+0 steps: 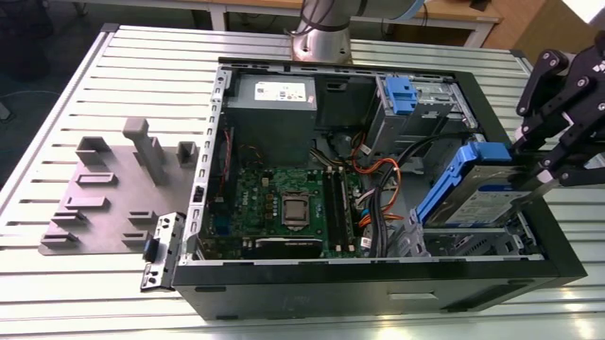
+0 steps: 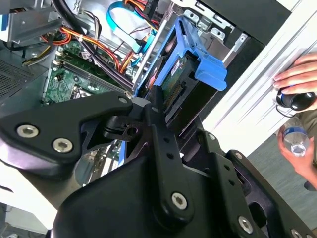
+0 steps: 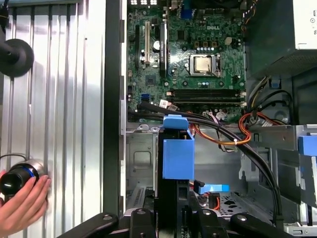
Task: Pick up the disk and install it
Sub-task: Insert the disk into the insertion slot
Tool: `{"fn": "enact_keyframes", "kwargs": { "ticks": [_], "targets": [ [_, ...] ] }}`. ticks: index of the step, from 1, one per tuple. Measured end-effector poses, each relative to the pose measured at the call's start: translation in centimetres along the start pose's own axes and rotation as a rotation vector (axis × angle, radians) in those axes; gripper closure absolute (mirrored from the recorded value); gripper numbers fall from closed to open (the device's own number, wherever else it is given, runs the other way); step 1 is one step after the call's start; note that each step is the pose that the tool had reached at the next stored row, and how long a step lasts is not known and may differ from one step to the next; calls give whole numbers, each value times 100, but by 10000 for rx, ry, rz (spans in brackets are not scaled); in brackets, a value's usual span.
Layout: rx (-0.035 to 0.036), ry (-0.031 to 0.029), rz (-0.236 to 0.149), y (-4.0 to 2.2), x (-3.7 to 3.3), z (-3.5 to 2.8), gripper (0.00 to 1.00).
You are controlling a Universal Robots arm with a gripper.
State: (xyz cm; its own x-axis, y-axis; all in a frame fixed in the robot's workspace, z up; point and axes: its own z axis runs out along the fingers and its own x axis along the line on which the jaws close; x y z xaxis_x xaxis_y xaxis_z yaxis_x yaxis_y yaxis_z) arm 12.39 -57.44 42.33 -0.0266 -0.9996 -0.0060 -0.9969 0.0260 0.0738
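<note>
The disk [image 1: 484, 190], a silver-grey drive in a blue carrier, hangs tilted over the open bay at the computer case's [image 1: 378, 280] front corner, on the exterior view's right. My gripper [image 1: 535, 173] is shut on its outer end, with black fingers [image 2: 154, 116] clamped on either side. In the second wrist view the disk [image 2: 184, 74] points down into the case, its blue end tab [image 2: 211, 69] uppermost. The first wrist view sees the disk edge-on, with the blue tab [image 3: 177, 153] above the grey bay floor [image 3: 141, 158].
Inside the case are a green motherboard [image 1: 283, 205], a grey power-supply box [image 1: 274, 99], a blue-latched drive cage [image 1: 404, 95] and orange and black cables [image 1: 378, 177] close beside the bay. A grey fixture plate [image 1: 113, 191] lies on the slatted table. A person's hand [image 3: 22, 203] rests beside the case.
</note>
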Motion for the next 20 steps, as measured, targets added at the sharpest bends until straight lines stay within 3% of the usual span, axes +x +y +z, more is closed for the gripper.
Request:
{"fn": "enact_keyframes", "kwargs": {
  "ticks": [16,20],
  "targets": [
    [-1,13,-172,-23,2,312,65],
    [-1,17,-227,-32,3,421,65]
  ]
}}
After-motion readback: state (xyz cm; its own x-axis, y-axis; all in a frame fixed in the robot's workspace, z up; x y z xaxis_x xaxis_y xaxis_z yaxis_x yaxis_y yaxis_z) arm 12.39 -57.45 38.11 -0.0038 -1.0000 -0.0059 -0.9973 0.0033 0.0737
